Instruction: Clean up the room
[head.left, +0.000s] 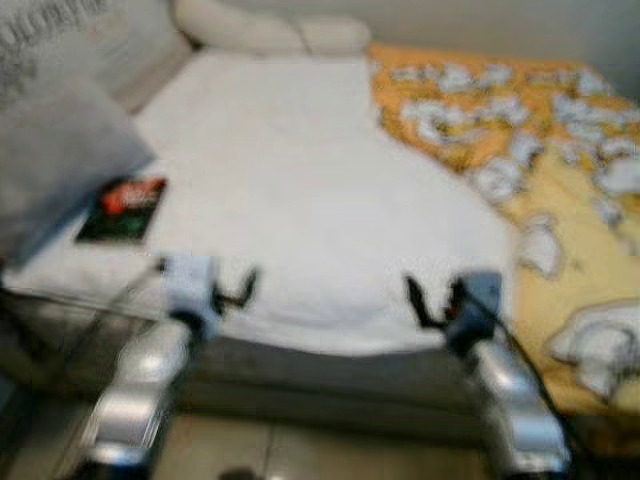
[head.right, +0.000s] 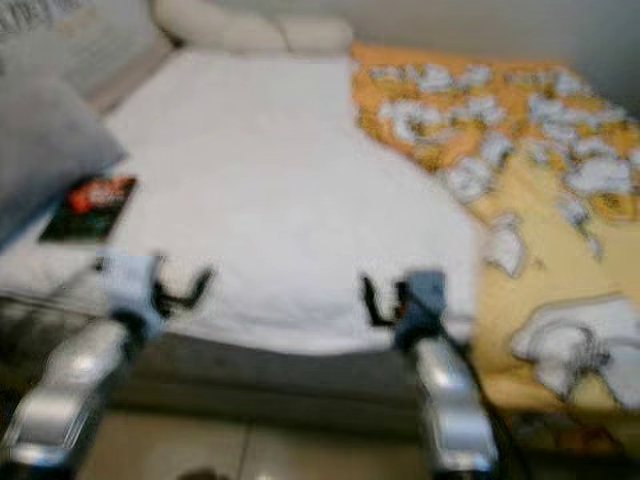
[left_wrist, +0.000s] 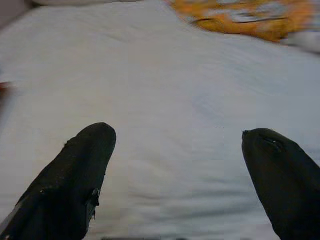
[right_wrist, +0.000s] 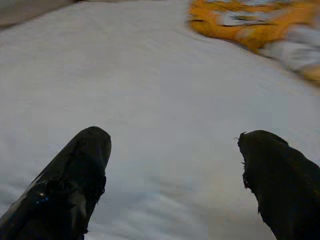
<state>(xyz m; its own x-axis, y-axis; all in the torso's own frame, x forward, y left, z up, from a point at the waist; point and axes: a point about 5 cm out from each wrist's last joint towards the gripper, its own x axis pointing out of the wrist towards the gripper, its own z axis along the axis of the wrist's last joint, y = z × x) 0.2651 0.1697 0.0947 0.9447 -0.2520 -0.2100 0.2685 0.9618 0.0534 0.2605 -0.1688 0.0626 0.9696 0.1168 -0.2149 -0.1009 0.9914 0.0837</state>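
Note:
A bed stands before me, blurred in the eye views. A white sheet (head.left: 300, 190) covers its left and middle. An orange and yellow blanket (head.left: 560, 200) with white shapes lies spread out along the right. A dark book with a red picture (head.left: 125, 208) rests on the sheet near a grey pillow (head.left: 55, 155). My left gripper (head.left: 232, 290) hovers at the bed's near edge, open, its fingers (left_wrist: 80, 175) spread with nothing between them. My right gripper (head.left: 432, 300) hovers at the same edge further right, open and empty, its fingers (right_wrist: 75, 180) wide apart over the sheet.
Cream pillows (head.left: 270, 30) lie along the head of the bed by the far wall. A patterned grey cushion (head.left: 90, 40) leans at the back left. A tiled floor (head.left: 300, 450) shows below the bed's edge, between my arms.

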